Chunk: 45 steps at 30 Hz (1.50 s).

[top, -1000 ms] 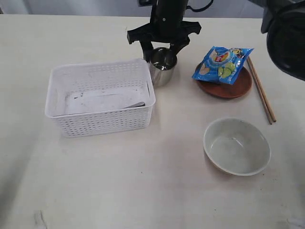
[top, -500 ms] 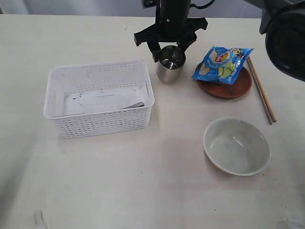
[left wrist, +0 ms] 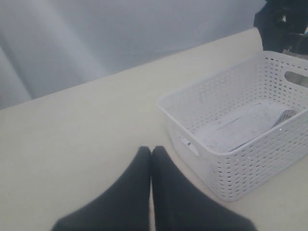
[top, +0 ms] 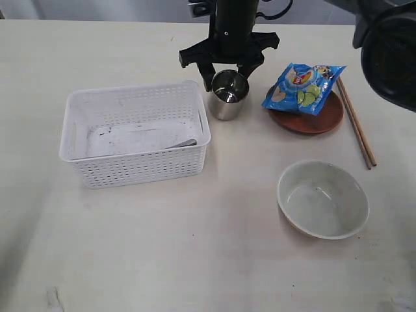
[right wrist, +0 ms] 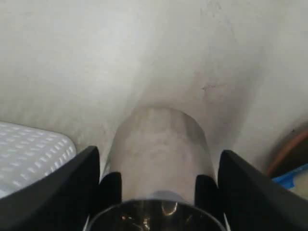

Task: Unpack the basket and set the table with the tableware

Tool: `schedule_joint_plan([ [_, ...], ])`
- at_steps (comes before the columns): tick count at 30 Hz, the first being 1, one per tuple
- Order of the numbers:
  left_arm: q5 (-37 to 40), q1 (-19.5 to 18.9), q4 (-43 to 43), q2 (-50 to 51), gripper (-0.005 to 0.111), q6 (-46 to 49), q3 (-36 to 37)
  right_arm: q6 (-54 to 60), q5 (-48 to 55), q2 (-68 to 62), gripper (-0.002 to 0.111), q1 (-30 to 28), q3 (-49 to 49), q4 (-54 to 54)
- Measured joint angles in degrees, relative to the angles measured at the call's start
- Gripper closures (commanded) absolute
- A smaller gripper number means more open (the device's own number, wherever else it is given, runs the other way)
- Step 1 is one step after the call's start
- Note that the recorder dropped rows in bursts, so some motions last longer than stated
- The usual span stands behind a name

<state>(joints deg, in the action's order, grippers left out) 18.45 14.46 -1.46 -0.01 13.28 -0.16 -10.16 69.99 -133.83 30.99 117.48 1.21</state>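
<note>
Cup (top: 227, 96) swings back beside the basket (top: 140, 168), right jaws clamped on it, left jaws shut; the cup is upright.

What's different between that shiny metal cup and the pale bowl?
The steel cup is shiny metal, tall and narrow; the bowl is matte off-white, wide and shallow. The cup is clasped by the right pincer, close beside the basket; the bowl sits free on the table, with nothing touching it. Both are round and open-topped.
</note>
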Motion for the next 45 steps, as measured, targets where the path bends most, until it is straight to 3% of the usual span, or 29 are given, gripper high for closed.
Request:
schedule_joint_plan([
  [7,0.0,0.0,0.0,0.0,0.107,0.0,0.0,0.1,-0.19,0.49,0.108,0.0,-1.23,0.59],
  [10,0.0,0.0,0.0,0.0,0.107,0.0,0.0,0.1,-0.19,0.49,0.102,0.0,-1.26,1.18],
  [13,0.0,0.0,0.0,0.0,0.107,0.0,0.0,0.41,-0.19,0.49,0.082,0.0,-1.26,1.18],
  [17,0.0,0.0,0.0,0.0,0.107,0.0,0.0,0.79,-0.19,0.49,0.041,0.0,-1.26,1.18],
  [19,0.0,0.0,0.0,0.0,0.107,0.0,0.0,1.08,-0.19,0.49,0.035,0.0,-1.26,1.52],
  [28,0.0,0.0,0.0,0.0,0.107,0.0,0.0,3.25,0.04,2.9,0.036,0.0,8.19,2.19],
  [32,0.0,0.0,0.0,0.0,0.107,0.0,0.0,15.28,0.04,7.0,0.037,0.43,8.66,-8.81],
  [36,0.0,0.0,0.0,0.0,0.107,0.0,0.0,21.09,-0.18,9.53,0.06,5.23,4.1,-12.0],
  [39,0.0,0.0,0.0,0.0,0.107,0.0,0.0,23.91,0.05,9.3,0.06,8.34,-1.63,-11.53],
  [45,0.0,0.0,0.0,0.0,0.107,0.0,0.0,28.28,0.05,9.3,0.059,11.7,-2.24,-11.26],
])
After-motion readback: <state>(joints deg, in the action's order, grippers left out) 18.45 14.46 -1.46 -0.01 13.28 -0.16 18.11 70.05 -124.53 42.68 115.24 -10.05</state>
